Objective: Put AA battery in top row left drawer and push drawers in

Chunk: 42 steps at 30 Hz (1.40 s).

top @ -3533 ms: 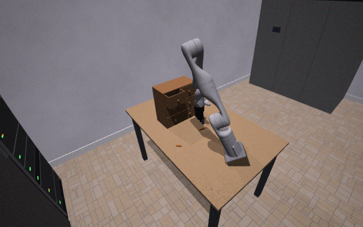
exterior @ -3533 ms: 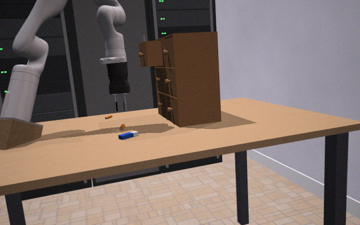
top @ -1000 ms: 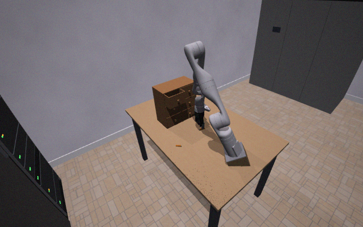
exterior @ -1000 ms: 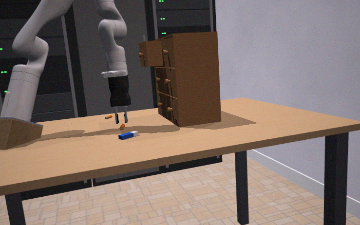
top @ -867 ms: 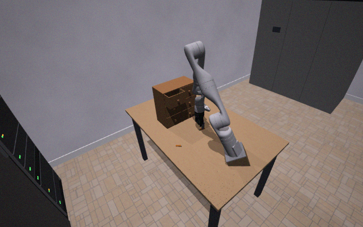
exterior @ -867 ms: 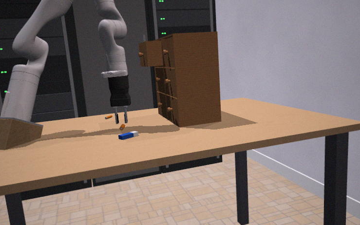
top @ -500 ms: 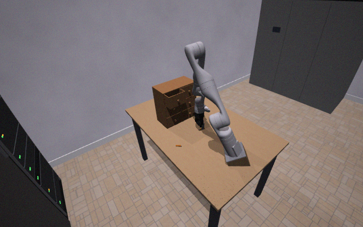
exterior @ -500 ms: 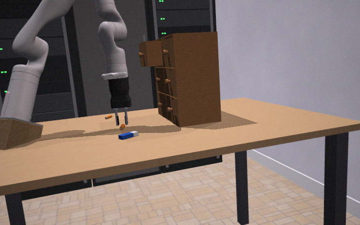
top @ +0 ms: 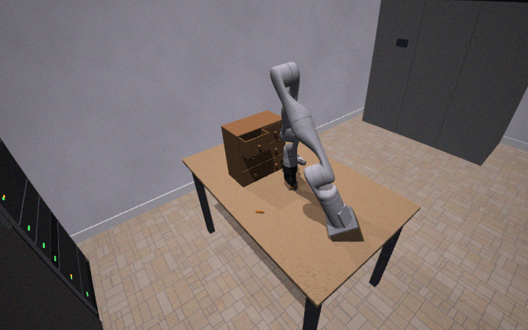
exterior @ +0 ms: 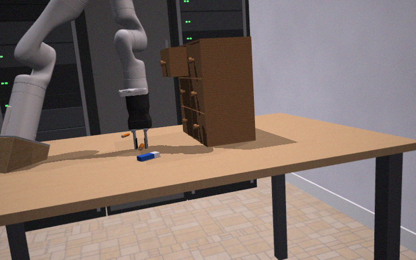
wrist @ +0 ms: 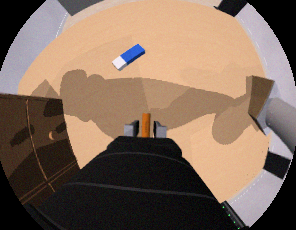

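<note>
The small brown chest point(top: 253, 147) stands at the table's back edge and also shows in the exterior view point(exterior: 217, 90). Its top-left drawer point(top: 253, 135) is pulled partly out and looks empty. An orange AA battery point(exterior: 141, 146) lies on the table in front of the chest. My gripper point(exterior: 139, 145) points straight down and is open, with one finger on each side of the battery and the tips near the table. The wrist view shows the battery point(wrist: 146, 123) between the fingers. The arm hides the battery in the top view.
A blue and white eraser point(exterior: 148, 156) lies just beside the gripper and also shows in the wrist view point(wrist: 128, 57). A second small orange cylinder point(top: 259, 211) lies farther off towards the table's edge. The arm's base point(top: 341, 223) sits on the table.
</note>
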Available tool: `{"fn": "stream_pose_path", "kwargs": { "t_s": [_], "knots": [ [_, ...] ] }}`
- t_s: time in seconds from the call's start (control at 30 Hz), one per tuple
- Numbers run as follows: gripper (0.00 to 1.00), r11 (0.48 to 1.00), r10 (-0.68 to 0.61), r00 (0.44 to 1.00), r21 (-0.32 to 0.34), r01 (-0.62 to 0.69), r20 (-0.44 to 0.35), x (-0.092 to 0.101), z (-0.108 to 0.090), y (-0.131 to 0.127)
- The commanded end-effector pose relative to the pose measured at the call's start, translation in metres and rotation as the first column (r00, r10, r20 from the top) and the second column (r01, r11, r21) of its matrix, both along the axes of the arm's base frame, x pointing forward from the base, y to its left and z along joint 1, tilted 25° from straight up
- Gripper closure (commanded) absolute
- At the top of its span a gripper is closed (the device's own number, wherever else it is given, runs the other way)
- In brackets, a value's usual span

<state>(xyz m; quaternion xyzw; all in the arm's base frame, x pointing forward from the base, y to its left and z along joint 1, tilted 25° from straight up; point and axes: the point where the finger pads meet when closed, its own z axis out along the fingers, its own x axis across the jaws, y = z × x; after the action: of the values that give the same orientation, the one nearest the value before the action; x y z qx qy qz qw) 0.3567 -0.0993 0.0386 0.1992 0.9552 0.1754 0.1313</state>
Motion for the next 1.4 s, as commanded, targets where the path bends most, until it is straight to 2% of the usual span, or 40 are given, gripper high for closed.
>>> {"fn": "stream_pose_path", "kwargs": {
  "t_s": [0.0,0.43,0.47,1.37],
  "knots": [
    [0.39,1.000,0.000,1.000,0.001,0.000,-0.002,-0.0013,-0.0014,0.0008],
    [0.39,1.000,0.000,1.000,0.000,0.000,-0.001,-0.0011,-0.0011,0.0006],
    [0.69,1.000,0.000,1.000,0.000,0.000,-0.001,-0.0011,-0.0011,0.0006],
    [0.69,1.000,0.003,1.000,0.003,-0.003,-0.001,-0.0021,0.0024,0.0014]
  ]
}}
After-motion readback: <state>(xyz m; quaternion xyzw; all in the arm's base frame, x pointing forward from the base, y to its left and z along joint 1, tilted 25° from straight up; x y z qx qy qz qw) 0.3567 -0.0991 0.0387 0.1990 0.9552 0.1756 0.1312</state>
